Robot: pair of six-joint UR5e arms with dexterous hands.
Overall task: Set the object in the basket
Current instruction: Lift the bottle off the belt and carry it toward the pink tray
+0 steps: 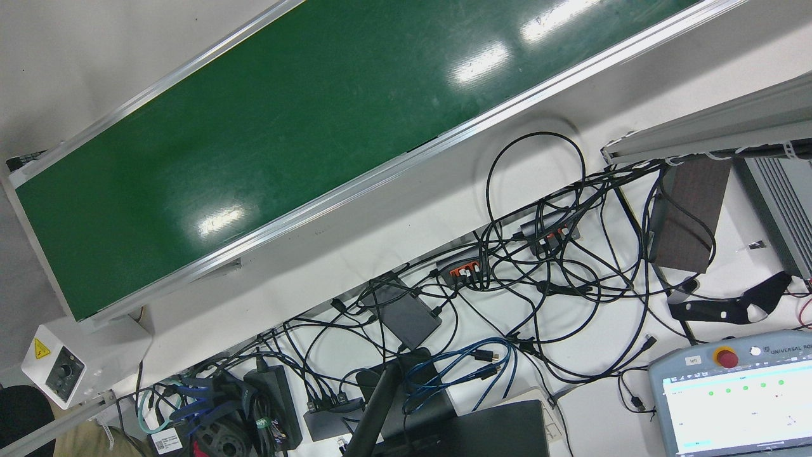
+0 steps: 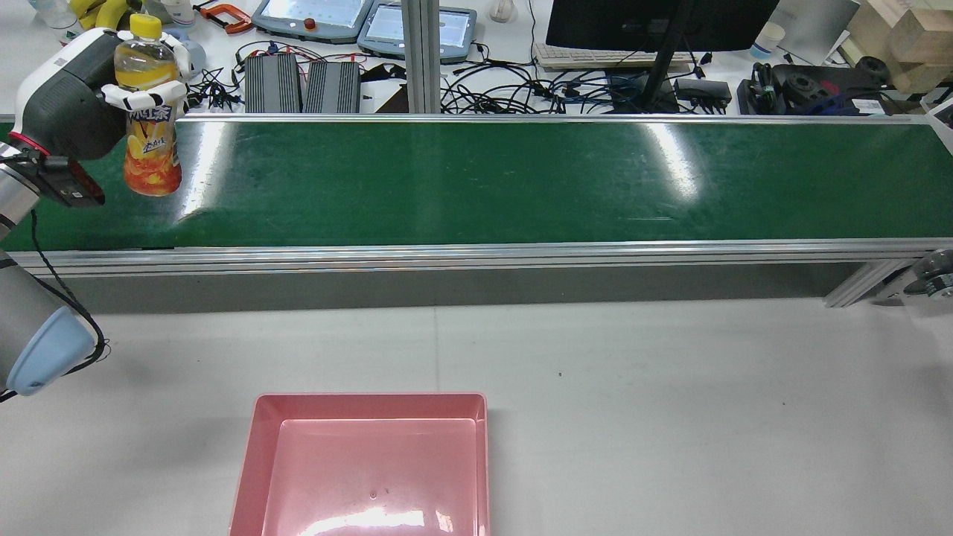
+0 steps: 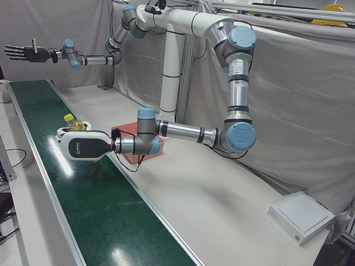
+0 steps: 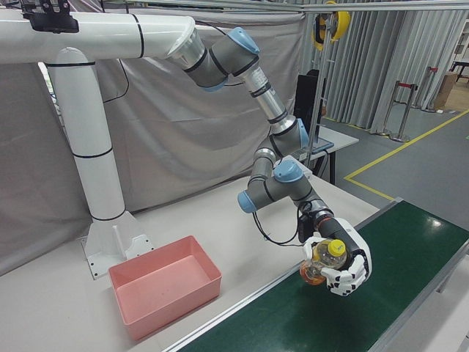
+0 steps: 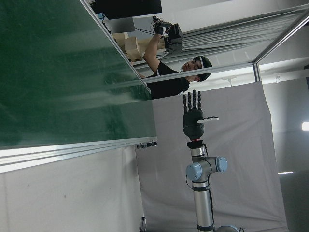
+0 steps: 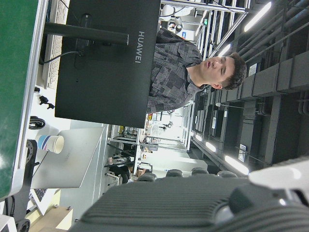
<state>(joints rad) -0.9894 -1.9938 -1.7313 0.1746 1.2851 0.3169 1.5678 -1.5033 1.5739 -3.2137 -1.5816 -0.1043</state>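
**Bottle of iced tea lifted clear of the belt, basket waiting behind**

The robot's left hand (image 2: pixel 89 89) held a plastic drink bottle (image 2: pixel 149 126) above the left end of the green conveyor belt (image 2: pixel 521 179), its white fingers (image 2: pixel 141 95) wrapped round the upper body just under the shoulder, the yellow cap (image 2: pixel 145 26) standing free above them. The bottle hung upright or very nearly so, its base clear of the belt as far as the rear view showed. The pink basket (image 2: pixel 253 461) sat empty on the white table (image 2: pixel 670 387) on the robot's side of the belt, well apart from the bottle. The right hand (image 3: pixel 25 53) was raised high at the far end of the station, its fingers spread flat and holding nothing; the same flat, outstretched pose showed in the left hand view (image 5: pixel 193 113).

The bottle appeared mostly full of orange-yellow liquid, so it was judged moderately heavy for its size, with weight that could slosh on a quick swing. Its thin wall would likely give under a hard squeeze, and the glossy printed label (image 2: pixel 153 141) looked slick. A hold high on the body, where the shoulder widens, seemed sound, since the flare could stop a downward slip; the narrower waist lower down looked like the other fair place to grip. Breakage seemed unlikely, though a drop into the rigid basket could make it bounce or roll.
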